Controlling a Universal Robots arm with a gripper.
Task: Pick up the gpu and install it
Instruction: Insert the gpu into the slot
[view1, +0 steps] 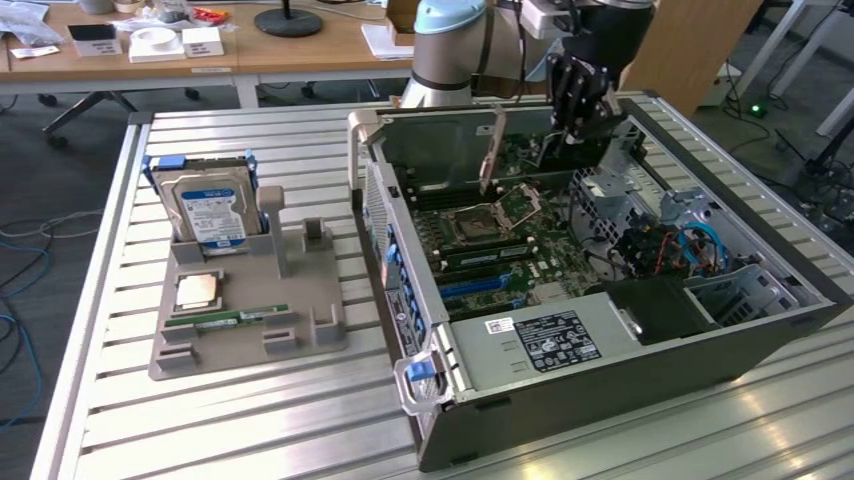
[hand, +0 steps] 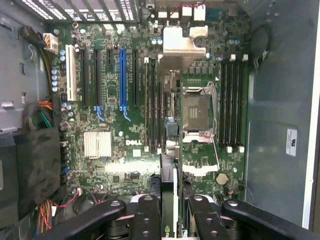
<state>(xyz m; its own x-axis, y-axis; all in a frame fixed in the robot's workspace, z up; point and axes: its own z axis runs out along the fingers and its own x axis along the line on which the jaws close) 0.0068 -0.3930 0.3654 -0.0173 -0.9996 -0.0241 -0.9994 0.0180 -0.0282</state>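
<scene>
Above the open case, the end effector is clamped on the gpu.
The arm reaches over the case's far wall, with the end effector pointing straight down at the motherboard beneath it. The gpu sits edge-on between the fingers, so its faces are hidden and one end is cut off.

A slatted metal table stands on a grey floor, loose cables trailing beside it at the exterior view's left. Behind, wooden desks carry white boxes and a black round base.
</scene>
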